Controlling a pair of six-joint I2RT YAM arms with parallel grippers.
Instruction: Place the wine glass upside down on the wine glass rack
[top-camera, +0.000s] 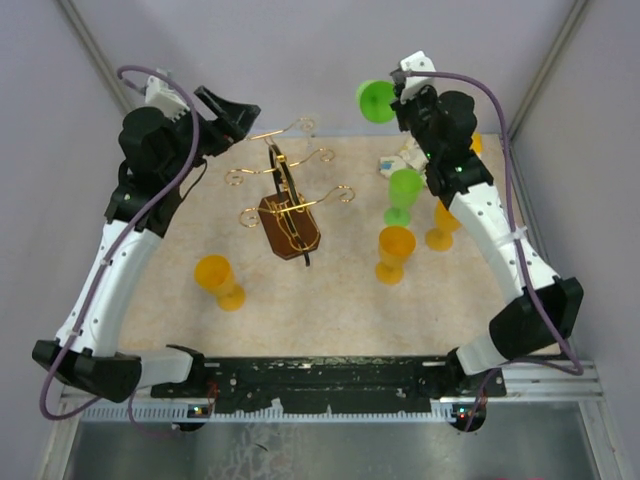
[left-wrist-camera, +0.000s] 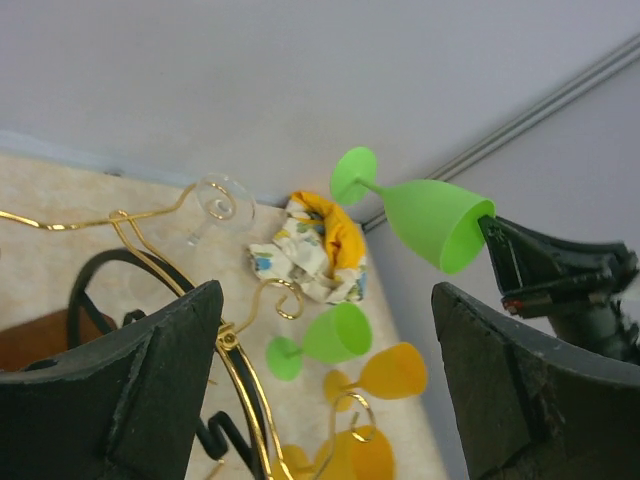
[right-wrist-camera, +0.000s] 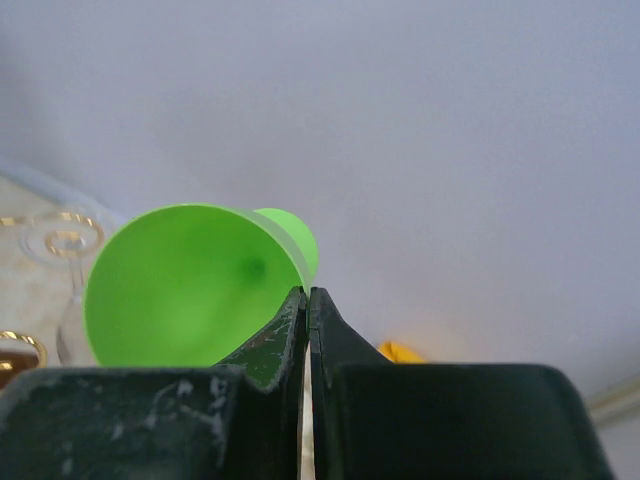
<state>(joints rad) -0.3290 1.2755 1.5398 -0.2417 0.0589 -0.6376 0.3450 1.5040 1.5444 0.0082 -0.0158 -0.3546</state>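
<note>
A green wine glass (top-camera: 376, 100) (left-wrist-camera: 430, 220) (right-wrist-camera: 190, 290) hangs in the air at the back right, tipped sideways with its foot toward the back wall. My right gripper (top-camera: 402, 98) (right-wrist-camera: 308, 295) is shut on its rim, one finger inside the bowl and one outside. The wine glass rack (top-camera: 290, 215), gold wire arms (left-wrist-camera: 240, 360) on a dark brown base, stands left of centre. My left gripper (top-camera: 235, 112) (left-wrist-camera: 328, 300) is open and holds nothing, hovering just above and behind the rack's back arms.
On the mat stand a green goblet (top-camera: 403, 192), an orange goblet (top-camera: 395, 252) and another orange one (top-camera: 218, 280). A crumpled patterned cloth (top-camera: 400, 160) (left-wrist-camera: 315, 250) lies at the back right. A clear glass (left-wrist-camera: 215, 205) hangs upside down from a back arm of the rack.
</note>
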